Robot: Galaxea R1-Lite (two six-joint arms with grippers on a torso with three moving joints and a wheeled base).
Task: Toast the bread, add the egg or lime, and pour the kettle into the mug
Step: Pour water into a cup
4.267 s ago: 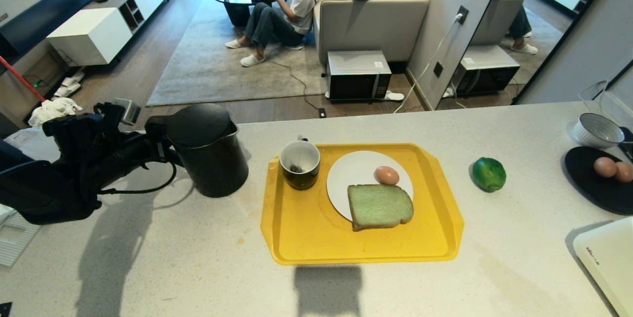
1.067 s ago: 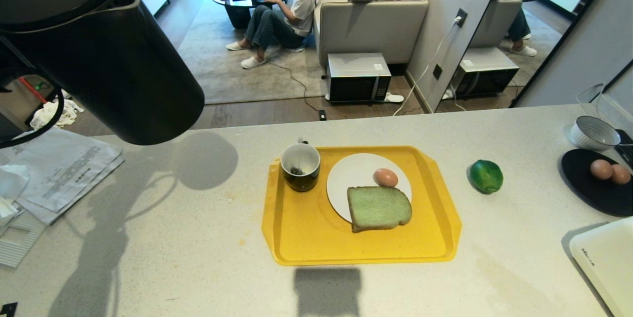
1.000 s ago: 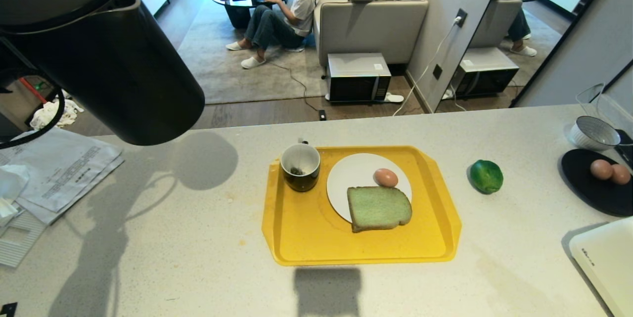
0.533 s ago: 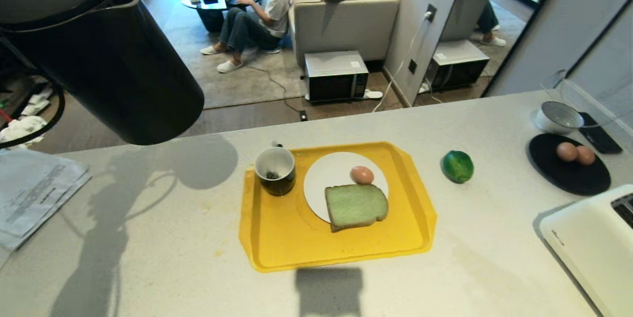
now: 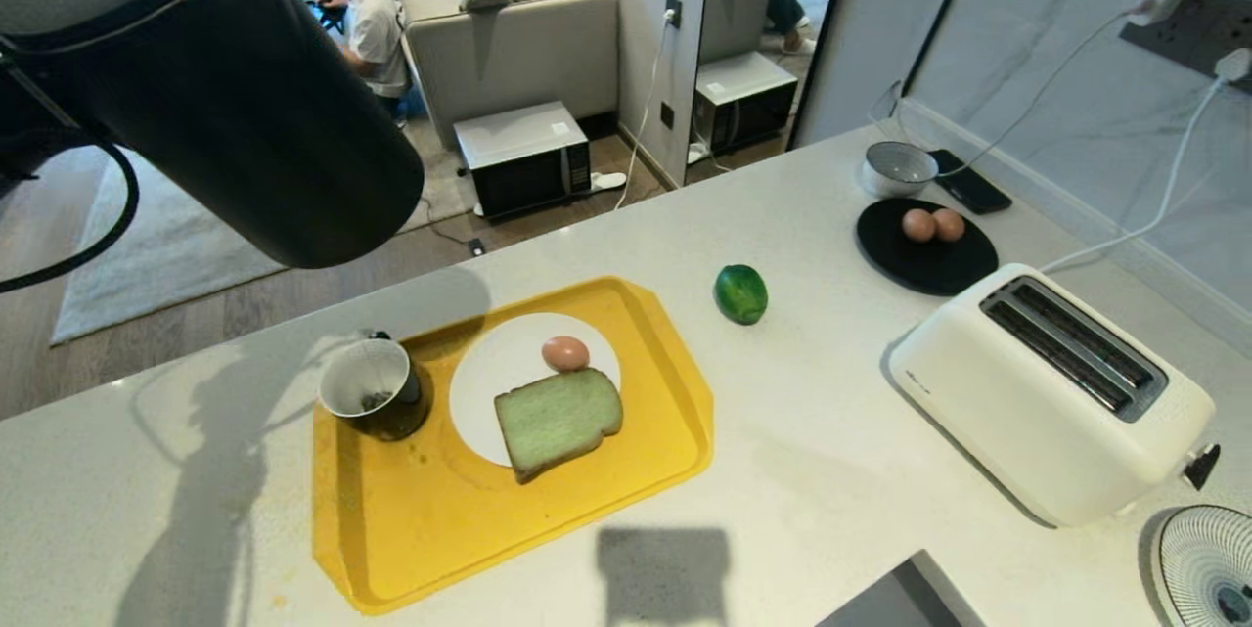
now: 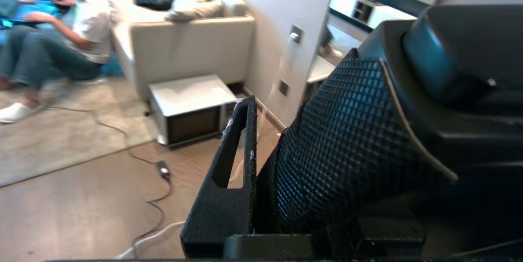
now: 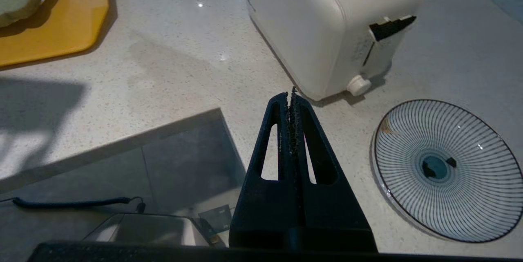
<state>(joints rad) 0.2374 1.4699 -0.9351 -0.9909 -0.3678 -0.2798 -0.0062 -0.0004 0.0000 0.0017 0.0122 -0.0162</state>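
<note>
Since half a second ago the whole head view has swung to the right: the tray group has slid toward the left, and a white toaster (image 5: 1051, 392), then only partly in view at the right edge, now shows whole, while the things themselves keep their places on the counter (image 5: 831, 510). At far left the kettle (image 5: 210, 84) hangs tilted in the air, up above the counter and to the left of the mug, as before; the left gripper (image 6: 261, 180) is clamped on its textured handle, one finger (image 6: 231, 172) pressed against it. Next comes the yellow tray (image 5: 421, 529), bearing the mug (image 5: 372, 399) and a white plate (image 5: 489, 373) with the bread (image 5: 558, 419) touching the egg (image 5: 565, 352). The lime (image 5: 740, 293) lies on bare counter between tray and toaster. Beyond it a black plate (image 5: 924, 260) holds two more eggs. The toaster carries small dark lettering, too small to read. At far right a striped plate (image 7: 445, 168) sits just beside the toaster, and the right gripper (image 7: 291, 98) hangs above the counter's edge with its jaws pressed together, empty.
</note>
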